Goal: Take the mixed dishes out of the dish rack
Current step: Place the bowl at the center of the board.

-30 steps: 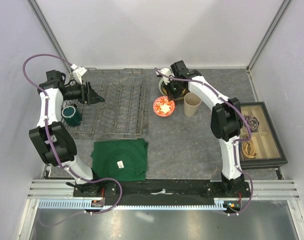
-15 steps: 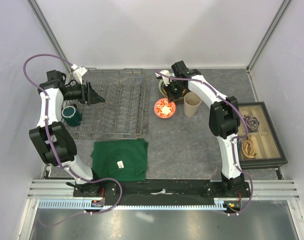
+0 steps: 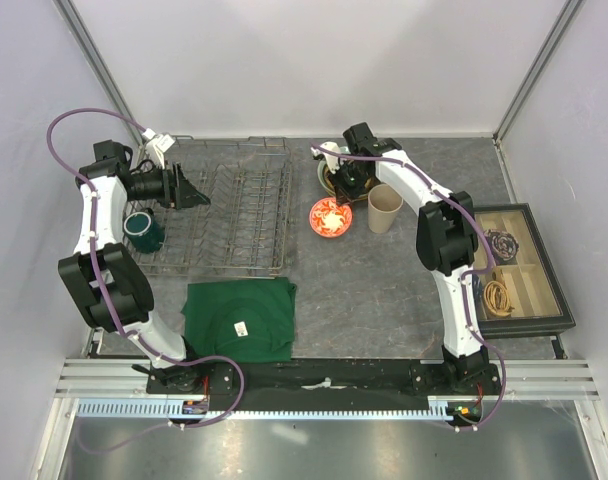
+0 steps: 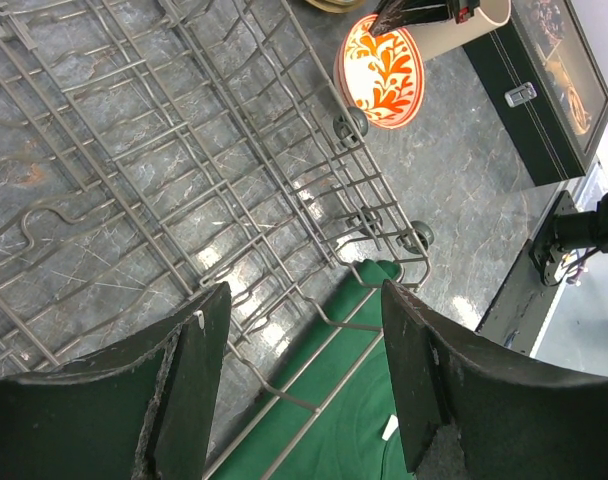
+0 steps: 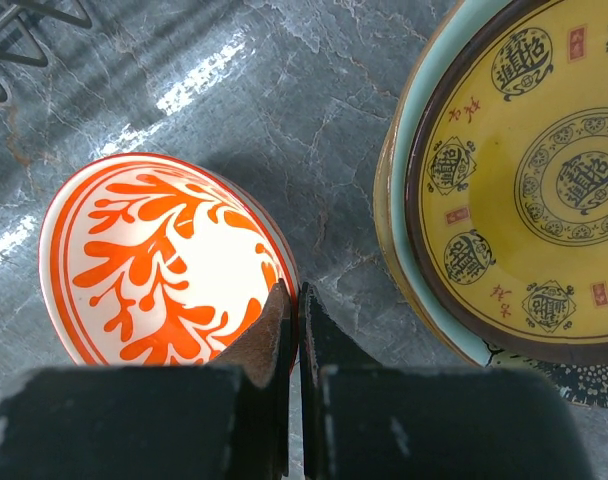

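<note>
Left end effector [image 4: 299,295] spread wide over dish rack [image 3: 229,215], gripping nothing. One dark green mug [image 3: 143,230] in rack's left end. One small red-and-white bowl [image 3: 329,215] on tabletop [image 3: 384,290] right of rack, with right end effector [image 5: 292,295] pressed together right at its rim. Three stacked plates, mostly hidden under right arm from above: yellow-and-dark patterned plate [image 5: 544,190] on top, pale teal plate [image 5: 416,120] rim only, cream floral plate [image 5: 382,190] barely a sliver. One tall beige cup [image 3: 384,208] just beside.

Overhead on whole table [image 3: 384,290], close wrist views share red-and-white bowl [image 5: 159,260]
</note>
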Motion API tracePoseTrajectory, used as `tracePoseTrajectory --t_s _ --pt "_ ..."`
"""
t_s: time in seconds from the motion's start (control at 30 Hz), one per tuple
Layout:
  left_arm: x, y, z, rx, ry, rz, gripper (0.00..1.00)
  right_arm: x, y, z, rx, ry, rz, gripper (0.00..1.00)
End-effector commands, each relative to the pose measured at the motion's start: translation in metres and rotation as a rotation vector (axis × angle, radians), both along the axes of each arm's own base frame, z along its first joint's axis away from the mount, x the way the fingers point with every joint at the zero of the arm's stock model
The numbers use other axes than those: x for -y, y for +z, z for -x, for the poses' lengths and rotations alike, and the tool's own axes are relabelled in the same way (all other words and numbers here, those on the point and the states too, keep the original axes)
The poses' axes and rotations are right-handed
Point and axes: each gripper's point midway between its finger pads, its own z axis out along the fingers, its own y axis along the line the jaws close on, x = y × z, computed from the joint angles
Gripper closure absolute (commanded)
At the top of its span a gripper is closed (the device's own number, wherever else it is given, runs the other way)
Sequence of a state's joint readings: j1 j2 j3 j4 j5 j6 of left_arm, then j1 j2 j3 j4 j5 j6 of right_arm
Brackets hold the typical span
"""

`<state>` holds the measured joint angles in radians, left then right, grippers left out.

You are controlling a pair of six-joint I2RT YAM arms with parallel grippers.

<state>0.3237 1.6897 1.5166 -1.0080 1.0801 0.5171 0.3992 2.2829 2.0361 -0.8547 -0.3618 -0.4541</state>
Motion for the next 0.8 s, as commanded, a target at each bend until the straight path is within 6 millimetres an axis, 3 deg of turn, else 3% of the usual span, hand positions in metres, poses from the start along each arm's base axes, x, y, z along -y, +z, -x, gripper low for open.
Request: tracePoseTrajectory --t_s 0.0,0.23,0.53,0.77 --pt "0.005 0.006 0.004 0.023 -0.026 0.019 0.32 -0.009 0.017 -0.012 0.050 0.028 -0.049 0.98" --pt "0.006 0.008 0.005 0.025 -0.028 0.021 0.32 -0.003 0.016 -0.018 0.076 0.021 -0.019 0.82" --pt "0.005 0.010 0.004 0.030 -0.028 0.014 0.32 0.002 0.012 -0.026 0.102 -0.003 0.018 0.70" --pt "-0.004 0.019 -0.001 0.071 0.000 -0.067 0.31 0.004 0.031 -0.034 0.158 -0.031 0.018 0.59"
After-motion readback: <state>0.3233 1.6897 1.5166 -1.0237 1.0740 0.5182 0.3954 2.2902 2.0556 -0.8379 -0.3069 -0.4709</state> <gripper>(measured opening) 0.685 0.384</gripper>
